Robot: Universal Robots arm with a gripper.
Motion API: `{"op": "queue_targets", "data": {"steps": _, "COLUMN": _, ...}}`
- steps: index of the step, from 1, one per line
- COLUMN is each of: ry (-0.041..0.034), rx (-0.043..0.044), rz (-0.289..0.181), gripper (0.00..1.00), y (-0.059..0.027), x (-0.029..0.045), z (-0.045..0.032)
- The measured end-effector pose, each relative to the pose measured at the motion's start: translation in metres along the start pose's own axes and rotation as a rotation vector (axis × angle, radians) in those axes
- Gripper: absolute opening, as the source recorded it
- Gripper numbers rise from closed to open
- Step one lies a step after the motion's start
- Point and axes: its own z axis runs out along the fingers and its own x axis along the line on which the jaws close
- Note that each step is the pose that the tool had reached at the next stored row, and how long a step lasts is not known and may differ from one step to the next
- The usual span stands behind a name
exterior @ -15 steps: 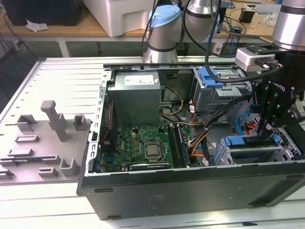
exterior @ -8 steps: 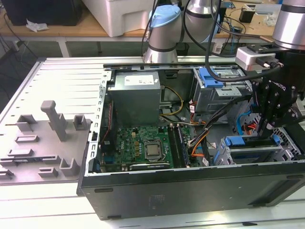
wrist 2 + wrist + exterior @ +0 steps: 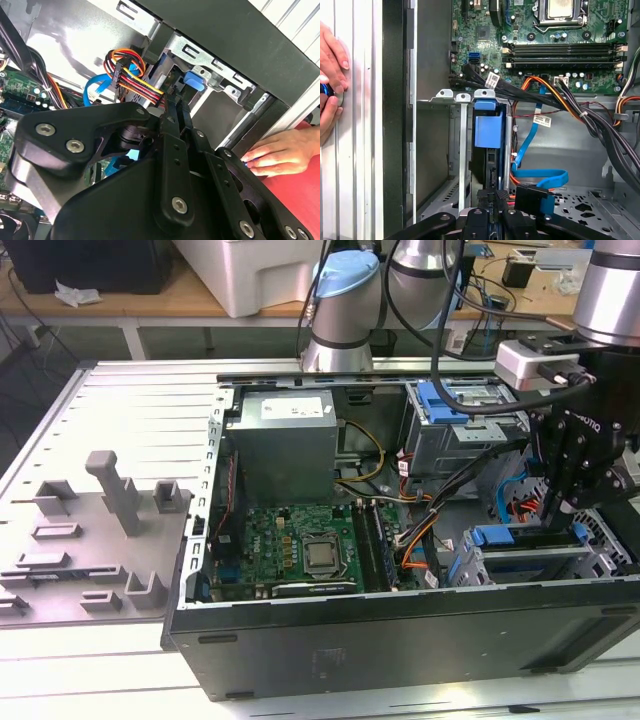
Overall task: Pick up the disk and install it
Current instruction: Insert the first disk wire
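Note:
The disk (image 3: 489,130) stands on edge inside the lower drive cage (image 3: 462,150). Its blue plastic frame and tab face the motherboard. In the exterior view that blue frame (image 3: 490,537) shows at the case's near right corner, and in the second wrist view the blue tab (image 3: 194,80) sits in the cage mouth. My gripper (image 3: 495,195) is at the disk's cable end, fingers close together and shut, tips against the disk's end. It hangs over the cage (image 3: 553,512) in the exterior view. In the second wrist view the gripper (image 3: 174,102) points into the cage beside the coloured wires.
Blue data cable (image 3: 540,175) and orange, red and yellow power wires (image 3: 132,75) crowd the gripper. The motherboard (image 3: 300,550) and power supply (image 3: 285,435) fill the case's left half in the exterior view. Another blue-framed drive (image 3: 465,400) sits in the upper cage. A person's hand (image 3: 331,75) rests outside the case wall.

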Motion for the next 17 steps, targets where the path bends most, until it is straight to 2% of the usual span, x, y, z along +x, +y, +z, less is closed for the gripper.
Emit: {"op": "queue_targets", "data": {"steps": 17, "ry": 0.0003, "rx": 0.0004, "rz": 0.0, "gripper": 0.17, "y": -0.0001, "x": -0.0021, "z": -0.0001}}
